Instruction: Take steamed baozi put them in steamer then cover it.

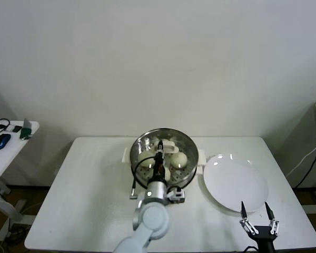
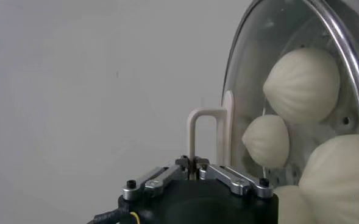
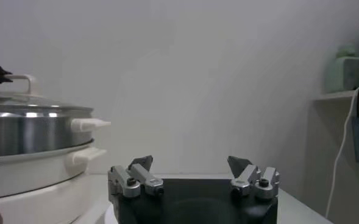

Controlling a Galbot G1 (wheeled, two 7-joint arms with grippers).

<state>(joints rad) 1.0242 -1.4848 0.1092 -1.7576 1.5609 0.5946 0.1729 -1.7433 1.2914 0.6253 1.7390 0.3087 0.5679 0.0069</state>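
The steel steamer stands on its white pot base at the table's middle back. The clear glass cover lies on it, level on the rim in the right wrist view. Through the glass show several cream-white baozi. My left gripper reaches over the steamer and is shut on the thin bar of the cover's white handle. My right gripper waits open at the table's near right edge, nothing between its fingers.
A bare flat white plate lies to the right of the steamer, just beyond the right gripper. The pot's side handles stick out toward the plate. A small side table with odds and ends stands far left.
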